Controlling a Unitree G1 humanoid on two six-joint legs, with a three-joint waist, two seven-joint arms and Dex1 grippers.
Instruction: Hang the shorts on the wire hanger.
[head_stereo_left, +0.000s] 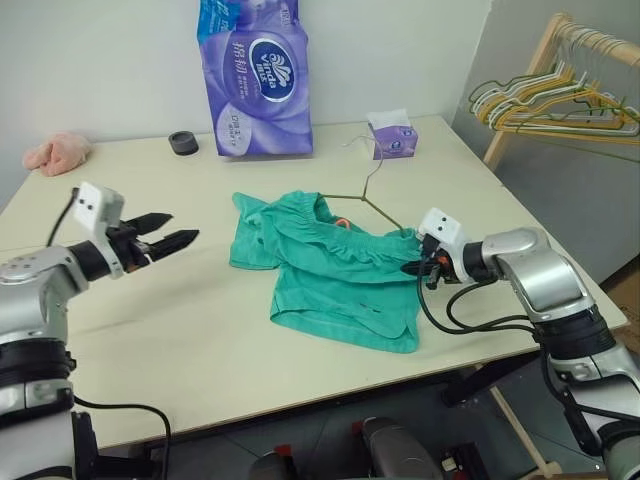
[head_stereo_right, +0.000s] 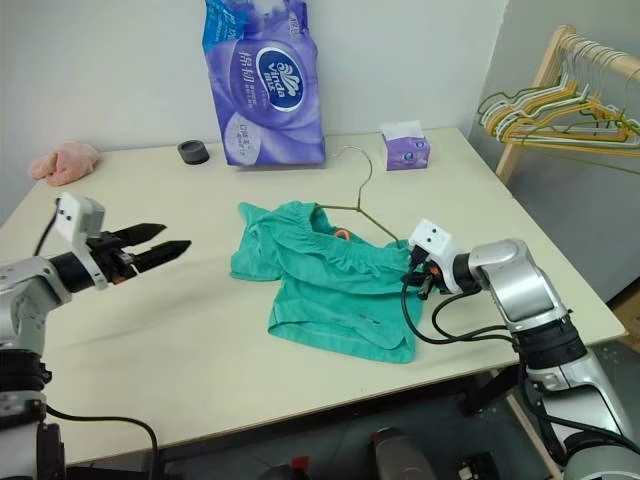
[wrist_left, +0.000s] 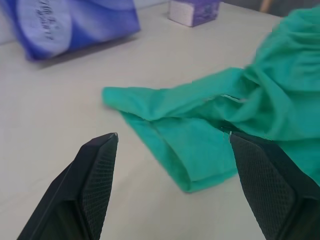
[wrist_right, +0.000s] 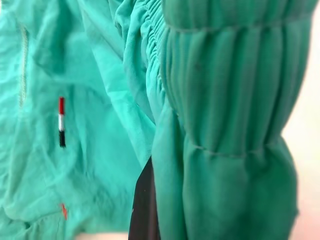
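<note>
The right hand (head_stereo_left: 413, 266), its two black fingers pinched tight on the gathered elastic waistband, grips the teal-green thin fabric shorts (head_stereo_left: 335, 275) at their right edge; the right wrist view shows the bunched waistband folded over one dark finger. The left hand (head_stereo_left: 172, 238) hovers above the bare pale desk (head_stereo_left: 150, 330) with its fingers spread wide and nothing between them, well apart from the left side of the shorts and pointing toward them.

The shorts lie spread and rumpled near the middle of the desk, waistband toward the far side, one leg hem nearest the front edge. The thin olive-green wire hanger (head_stereo_left: 362, 190) is held up off the desk, its curved hook pointing toward the small purple tissue box (head_stereo_left: 392, 135), and its two sloping arms disappear under the waistband. So the hanger seems to be at least partly tucked inside the shorts, though how far the wire runs within the fabric cannot be seen.

By this reading the task is partway along: the garment and hanger are together, but the waistband is not visibly settled over both shoulders of the wire, and nothing is hung. What is left is likely to pull the waistband evenly across the hanger and raise it by the hook.
</note>
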